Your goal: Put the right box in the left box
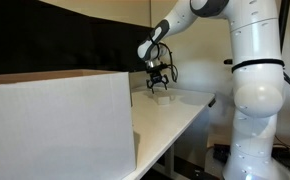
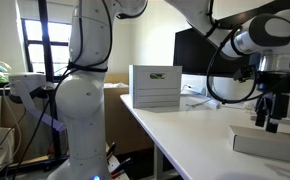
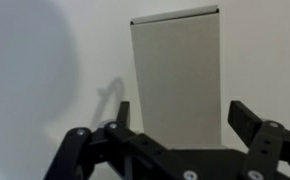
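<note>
A black two-fingered robot claw (image 3: 185,110) hangs with its jaws spread wide and holding nothing, directly above a small plain white rectangular box (image 3: 175,70); the box lies flat and untouched on a white counter (image 1: 190,112). In the wrist view the box's long edges sit only just inside the two fingers (image 3: 123,112), so clearance looks slim; a slight sideways drift on the way down could land a fingertip on the top face and shove or tip the box instead of straddling it. The claw appears to sit over about the middle of the box's length; gripped there, the box should stay fairly level when lifted. The very large white cardboard carton with brown top edges (image 1: 55,125) stands well apart along the counter, its walls tall; a low carry could knock the box against the rim and drop it outside.
</note>
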You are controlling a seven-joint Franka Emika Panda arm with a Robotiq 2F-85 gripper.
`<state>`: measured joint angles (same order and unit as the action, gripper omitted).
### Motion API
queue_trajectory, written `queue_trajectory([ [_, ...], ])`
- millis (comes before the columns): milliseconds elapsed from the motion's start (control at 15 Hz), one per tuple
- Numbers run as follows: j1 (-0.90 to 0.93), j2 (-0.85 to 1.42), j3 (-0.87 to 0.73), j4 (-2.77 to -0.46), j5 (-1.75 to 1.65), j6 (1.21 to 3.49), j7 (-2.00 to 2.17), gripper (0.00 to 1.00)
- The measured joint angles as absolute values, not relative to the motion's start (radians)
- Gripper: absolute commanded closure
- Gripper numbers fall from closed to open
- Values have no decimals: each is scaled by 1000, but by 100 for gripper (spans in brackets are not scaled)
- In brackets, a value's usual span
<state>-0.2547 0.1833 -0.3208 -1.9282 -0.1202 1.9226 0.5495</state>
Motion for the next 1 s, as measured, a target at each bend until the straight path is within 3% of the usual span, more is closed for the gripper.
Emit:
queue_trajectory([
  [1000, -260, 230, -339, -1928, -120, 1928, 535, 0],
])
